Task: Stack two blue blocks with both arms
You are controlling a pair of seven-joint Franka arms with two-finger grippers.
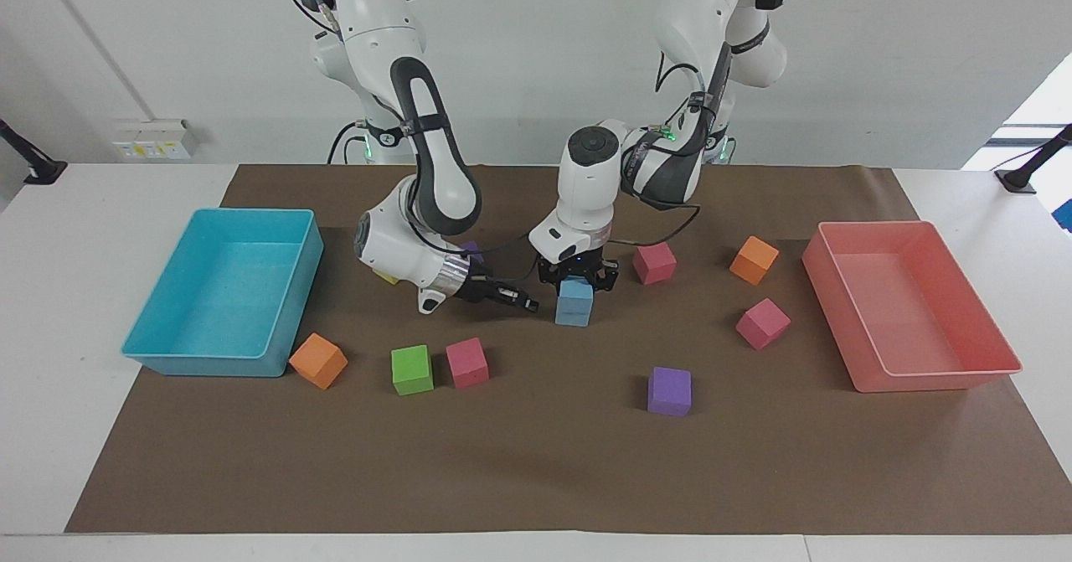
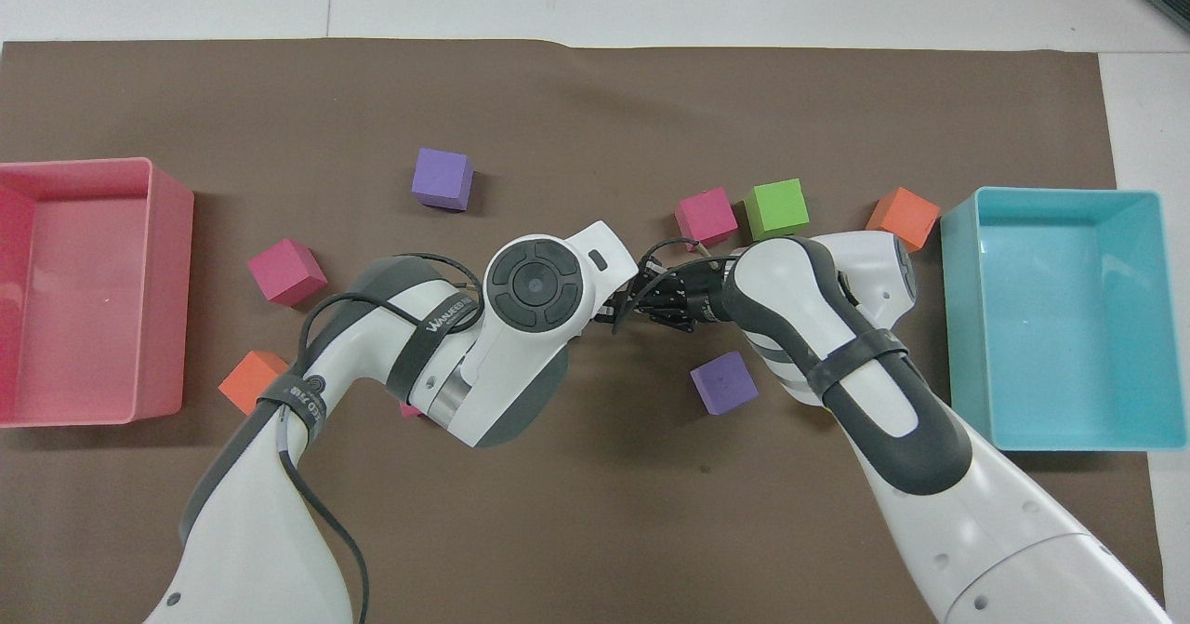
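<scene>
One light-blue block [image 1: 574, 304] stands on the brown mat mid-table. I cannot tell whether it is one cube or two stacked, and no other blue block shows. My left gripper [image 1: 576, 281] points straight down over it, fingers closed on its top. My right gripper [image 1: 526, 301] slants down just above the mat beside the block, toward the right arm's end, shut and empty; that arm waits. In the overhead view the left wrist [image 2: 535, 282] hides the block.
A cyan tray [image 1: 167, 354] and a pink tray [image 1: 930, 374] stand at the table's ends. Loose cubes lie around: orange [image 1: 318, 361], green [image 1: 412, 369], pink [image 1: 466, 363], purple [image 1: 669, 391], pink [image 1: 762, 323], orange [image 1: 754, 260], pink [image 1: 654, 262], purple.
</scene>
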